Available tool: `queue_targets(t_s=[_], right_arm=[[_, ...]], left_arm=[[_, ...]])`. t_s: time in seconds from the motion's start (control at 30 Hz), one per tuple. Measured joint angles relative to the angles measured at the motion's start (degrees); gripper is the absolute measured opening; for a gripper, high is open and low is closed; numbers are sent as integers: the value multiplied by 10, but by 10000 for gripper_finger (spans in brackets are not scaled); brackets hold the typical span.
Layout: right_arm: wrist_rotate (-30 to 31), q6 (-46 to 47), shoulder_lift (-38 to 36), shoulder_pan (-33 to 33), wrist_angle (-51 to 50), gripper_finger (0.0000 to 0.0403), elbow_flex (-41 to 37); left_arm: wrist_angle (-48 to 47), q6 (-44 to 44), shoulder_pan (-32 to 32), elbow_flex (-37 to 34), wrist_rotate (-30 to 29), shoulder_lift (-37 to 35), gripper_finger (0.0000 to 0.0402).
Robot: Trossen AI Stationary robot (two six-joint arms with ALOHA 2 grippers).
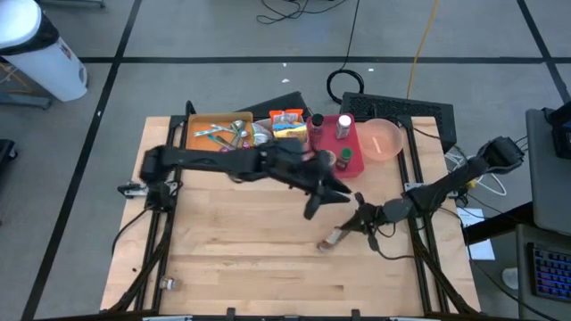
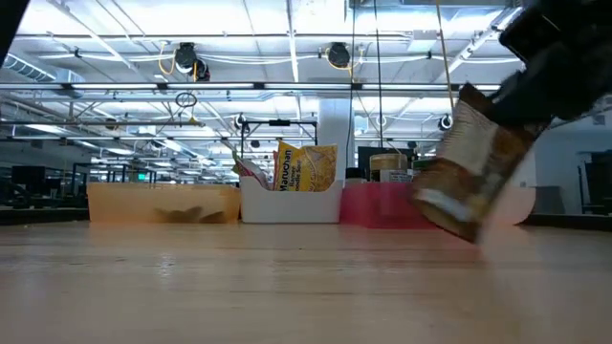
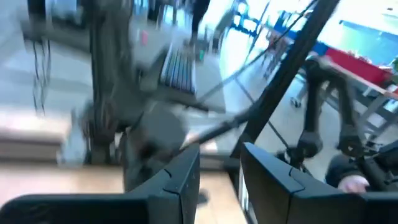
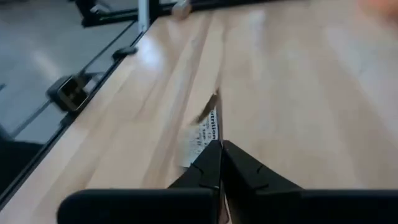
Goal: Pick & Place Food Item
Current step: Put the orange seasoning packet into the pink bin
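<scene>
A small brown food packet (image 2: pixel 473 172) with a printed label hangs tilted under my right gripper (image 4: pixel 221 149), which is shut on it. In the high view the packet (image 1: pixel 332 239) is right of the table's middle, just off the right gripper (image 1: pixel 352 225). My left gripper (image 1: pixel 323 201) hovers a little farther back, above the table. In the left wrist view its fingers (image 3: pixel 186 180) stand apart with nothing between them. My right gripper pinches the packet's near edge (image 4: pixel 214 138) between its two shut fingers. The fingers come from the table's right side, slanting a little downward. The packet sticks out past the fingertips, thin side up, and hangs tilted; its lower end (image 2: pixel 449 225) appears clear of the table.
Along the far edge stand an orange bin (image 1: pixel 219 134) with cutlery, a white bin (image 1: pixel 287 125) with yellow packets, a red bin (image 1: pixel 343 147) with bottles and a pink bowl (image 1: pixel 382 140). Bare wood (image 1: pixel 250 259) spreads over the table's near half.
</scene>
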Motion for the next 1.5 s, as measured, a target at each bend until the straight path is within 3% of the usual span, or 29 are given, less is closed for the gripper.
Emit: queue_targets(t_s=[0.17,0.4,0.7,0.9,1.03,1.17,1.3,1.5], right_arm=[[-20,-26,-75,-45,-150,0,67],[-10,-98,-124,-96,-365,0,218],[-10,-177,-84,-231,-587,0,417],[-13,-238,-21,-360,-655,0,496],[-19,-277,29,-442,-656,0,515],[-69,-298,82,-517,-638,0,520],[-74,-314,126,-571,-609,0,520],[-74,-323,158,-633,-622,0,520]], left_arm=[[-20,64,-40,0,-70,-71,124],[-167,124,-95,0,-197,-147,124],[-373,111,-136,0,-353,-177,124],[-447,109,-142,0,-413,-176,124],[-465,141,-131,0,-439,-176,124],[-488,174,-106,0,-438,-185,124],[-495,193,-70,-10,-437,-191,124],[-453,197,-14,-67,-360,-214,124]])
